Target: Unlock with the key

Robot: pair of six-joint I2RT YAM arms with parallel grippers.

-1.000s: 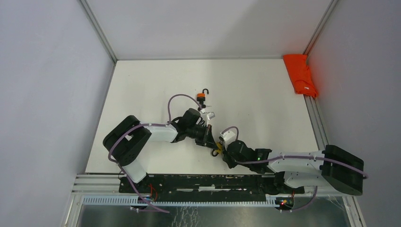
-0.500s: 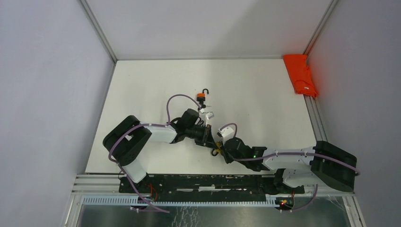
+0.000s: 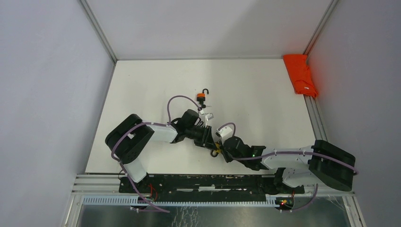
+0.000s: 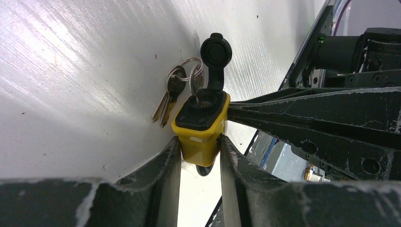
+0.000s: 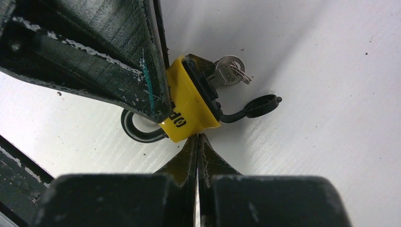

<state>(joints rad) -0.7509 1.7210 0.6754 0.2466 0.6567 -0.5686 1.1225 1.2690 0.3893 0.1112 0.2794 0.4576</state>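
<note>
A yellow padlock (image 4: 201, 127) lies on the white table (image 3: 156, 90), its black shackle (image 5: 135, 130) towards the left arm. A key (image 4: 197, 82) sits in its keyhole, with spare keys (image 4: 172, 92) on the ring and a black dust cap (image 4: 216, 49) flipped open. My left gripper (image 4: 199, 146) has a finger against each side of the lock body. My right gripper (image 5: 197, 137) is shut with nothing in it, its tips touching the lock's corner. In the top view both grippers meet at the padlock (image 3: 216, 146).
An orange padlock (image 3: 202, 97) with an open black shackle lies farther back, with a small white tag (image 3: 208, 115) near it. An orange cloth (image 3: 300, 75) sits at the back right corner. Grey walls close in the table on three sides.
The right arm has slid left and forward until its shut tips touch the padlock. The left arm has shifted slightly. The padlock stays in place.
</note>
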